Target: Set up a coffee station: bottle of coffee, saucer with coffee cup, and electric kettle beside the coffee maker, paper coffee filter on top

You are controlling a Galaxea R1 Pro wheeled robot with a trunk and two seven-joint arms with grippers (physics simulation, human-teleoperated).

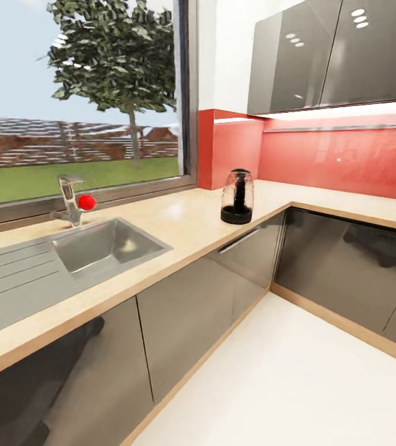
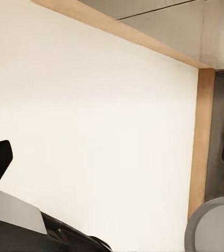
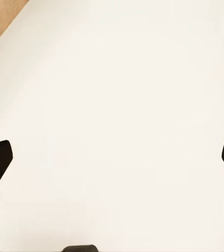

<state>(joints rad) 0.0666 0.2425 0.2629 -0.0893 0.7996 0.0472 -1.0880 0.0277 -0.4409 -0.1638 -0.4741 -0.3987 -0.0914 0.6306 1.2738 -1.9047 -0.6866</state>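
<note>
Nearest the camera in the head view, a white floor (image 1: 297,384) fills the 5 o'clock area, edged by a tan plinth under dark grey cabinet fronts (image 1: 185,316). Both wrist views look down on this floor: the left gripper (image 2: 114,157) and the right gripper (image 3: 114,157) each show dark fingertips at opposite frame edges, jaws spread wide, nothing between them. Farther off, the kitchen countertop (image 1: 179,223) runs from 8 o'clock toward the corner, with a steel sink (image 1: 108,244) at 9 o'clock and a faucet (image 1: 70,198) with a red knob behind it. Beyond, near centre, the electric kettle (image 1: 237,197) stands upright on the countertop near its front edge. Farthest, a red backsplash (image 1: 340,158) lies at 2 o'clock, a window (image 1: 80,93) at 11 o'clock.
</note>
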